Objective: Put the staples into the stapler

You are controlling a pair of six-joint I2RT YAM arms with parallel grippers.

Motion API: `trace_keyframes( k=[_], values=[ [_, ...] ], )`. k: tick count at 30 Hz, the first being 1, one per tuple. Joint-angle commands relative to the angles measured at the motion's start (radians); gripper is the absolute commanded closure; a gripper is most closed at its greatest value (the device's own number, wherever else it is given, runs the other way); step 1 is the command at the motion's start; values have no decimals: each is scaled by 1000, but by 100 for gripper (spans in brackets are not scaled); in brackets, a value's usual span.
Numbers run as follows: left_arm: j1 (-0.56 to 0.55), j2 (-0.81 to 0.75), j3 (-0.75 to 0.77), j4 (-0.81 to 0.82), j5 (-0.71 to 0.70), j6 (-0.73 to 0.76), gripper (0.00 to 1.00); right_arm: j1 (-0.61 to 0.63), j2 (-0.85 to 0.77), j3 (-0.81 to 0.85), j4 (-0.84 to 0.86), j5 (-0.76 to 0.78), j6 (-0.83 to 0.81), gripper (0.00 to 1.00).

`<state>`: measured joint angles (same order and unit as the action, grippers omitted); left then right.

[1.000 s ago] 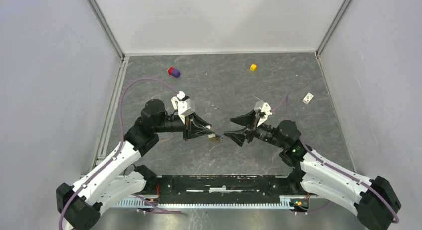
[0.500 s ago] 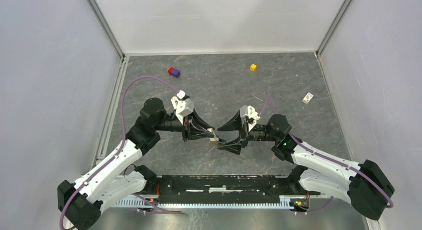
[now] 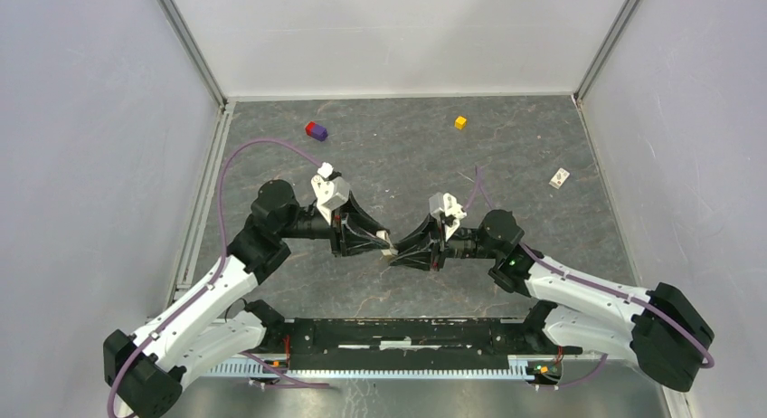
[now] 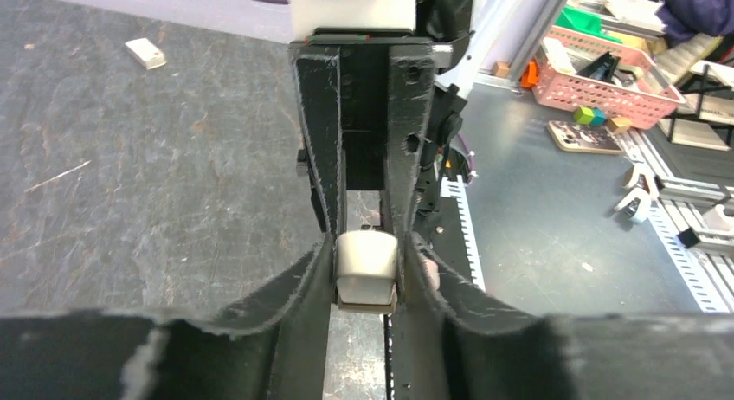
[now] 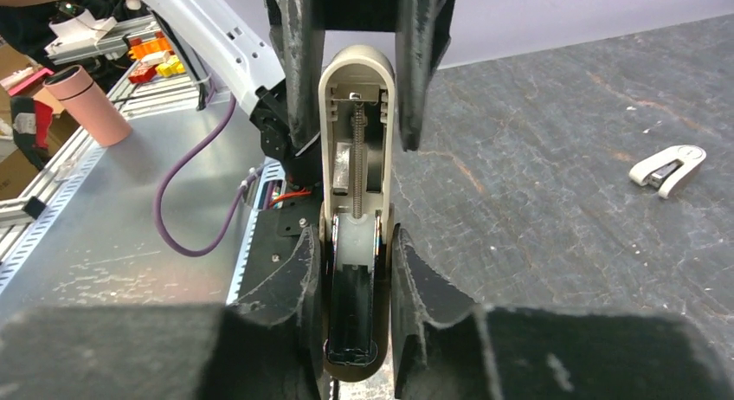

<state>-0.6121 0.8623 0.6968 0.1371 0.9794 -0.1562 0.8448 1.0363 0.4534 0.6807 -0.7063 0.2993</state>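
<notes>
I am holding the stapler point(image 5: 356, 67) between both of my grippers, over the near middle of the table point(image 3: 506, 147). My left gripper point(image 4: 366, 254) is pinching one end of it, with both fingers point(image 4: 299, 292) pressing against the sides of the white plastic. My right gripper point(image 5: 353, 254) is facing the left one tip to tip. It is pinching the other end, its pads point(image 5: 420, 283) closing on the stapler's two sides.

In the right wrist view the stapler is lying open towards the camera. It is showing a grey metal channel, a thin spring point(image 5: 357, 158) running down its middle, and a white slider block point(image 5: 353, 240) below the spring. I cannot make out any writing on the plastic.

The grey, stone-patterned table is stretching out around the two grippers on every side. Well apart from them, towards the far edge, a purple and red cube point(image 3: 316, 130) is sitting on the left and a yellow cube point(image 3: 460, 122) on the right. A small white piece point(image 3: 559, 176) is lying near the right wall, well apart from my right arm.

White walls point(image 3: 90, 165) are closing the table in on the left, far and right sides, with metal posts point(image 3: 190, 47) rising at the far corners. The base rail point(image 3: 398, 332) is running along the near edge. A purple cable point(image 3: 262, 144) is arching over the table beside my left arm. Beyond the table, a pink basket point(image 4: 597, 88) is holding things too blurred to read.
</notes>
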Motion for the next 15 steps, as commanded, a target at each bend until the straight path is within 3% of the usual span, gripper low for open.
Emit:
trace_keyframes(
  k=[1, 5, 8, 15],
  values=[
    [0, -41, 17, -10, -137, -28, 42, 5, -47, 4, 47, 117, 17, 89],
    [0, -89, 34, -53, -245, -17, 7, 5, -88, 22, -158, 303, -11, 89],
    [-2, -153, 44, -122, -344, 26, 0, 4, -121, 24, -311, 501, -53, 89],
    [0, -321, -20, -200, -670, 62, 0, -99, -73, 42, -515, 847, -111, 85]
  ],
)
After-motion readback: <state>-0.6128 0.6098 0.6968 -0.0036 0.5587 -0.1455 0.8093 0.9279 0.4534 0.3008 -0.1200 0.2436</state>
